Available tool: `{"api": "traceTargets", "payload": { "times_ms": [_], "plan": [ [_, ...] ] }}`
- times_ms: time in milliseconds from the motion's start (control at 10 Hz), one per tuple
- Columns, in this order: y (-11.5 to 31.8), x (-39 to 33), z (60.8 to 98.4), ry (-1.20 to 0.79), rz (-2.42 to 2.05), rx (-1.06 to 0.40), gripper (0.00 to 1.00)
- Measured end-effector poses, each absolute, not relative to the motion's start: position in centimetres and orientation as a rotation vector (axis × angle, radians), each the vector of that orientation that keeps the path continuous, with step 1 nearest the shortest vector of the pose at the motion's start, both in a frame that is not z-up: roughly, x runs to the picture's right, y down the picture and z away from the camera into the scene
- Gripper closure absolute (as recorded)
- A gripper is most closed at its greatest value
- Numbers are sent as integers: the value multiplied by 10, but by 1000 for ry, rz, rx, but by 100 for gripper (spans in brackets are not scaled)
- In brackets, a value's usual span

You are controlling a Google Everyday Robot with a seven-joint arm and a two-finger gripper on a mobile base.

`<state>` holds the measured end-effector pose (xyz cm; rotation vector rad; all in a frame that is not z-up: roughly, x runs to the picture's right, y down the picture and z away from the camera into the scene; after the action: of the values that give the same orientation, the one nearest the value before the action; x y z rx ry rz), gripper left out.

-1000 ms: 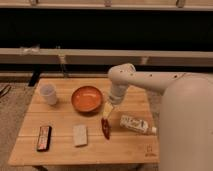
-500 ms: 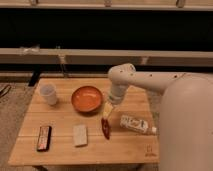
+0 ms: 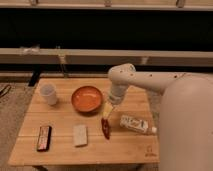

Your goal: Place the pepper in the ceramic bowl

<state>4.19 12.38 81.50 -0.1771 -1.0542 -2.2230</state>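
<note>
Wooden table before a dark wall: nothing has shifted since earlier. Your gripper hangs at 12 o'clock of the pepper; whether it grips, you cannot tell. The bowl sits at the pepper's 11 o'clock.

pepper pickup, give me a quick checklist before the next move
1. Pepper in plain view, lying on the wooden table in front of the bowl: ok.
2. Gripper lined up just above the pepper's upper end: ok.
3. Pepper actually held by the gripper: cannot tell.
4. Ceramic bowl upright with nothing inside it, just up and left of the gripper: ok.
5. White bottle lying to the right, apart from the pepper: ok, but close.
6. Pepper in the bowl: not ok, not yet done.
</note>
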Motion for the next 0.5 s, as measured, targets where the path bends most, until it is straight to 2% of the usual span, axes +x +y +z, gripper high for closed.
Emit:
{"api": "traceTargets", "payload": {
  "times_ms": [200, 500],
  "plan": [
    [127, 41, 814, -1029, -2245, -196, 20],
    [155, 17, 800, -961, -2302, -227, 20]
  ]
}}
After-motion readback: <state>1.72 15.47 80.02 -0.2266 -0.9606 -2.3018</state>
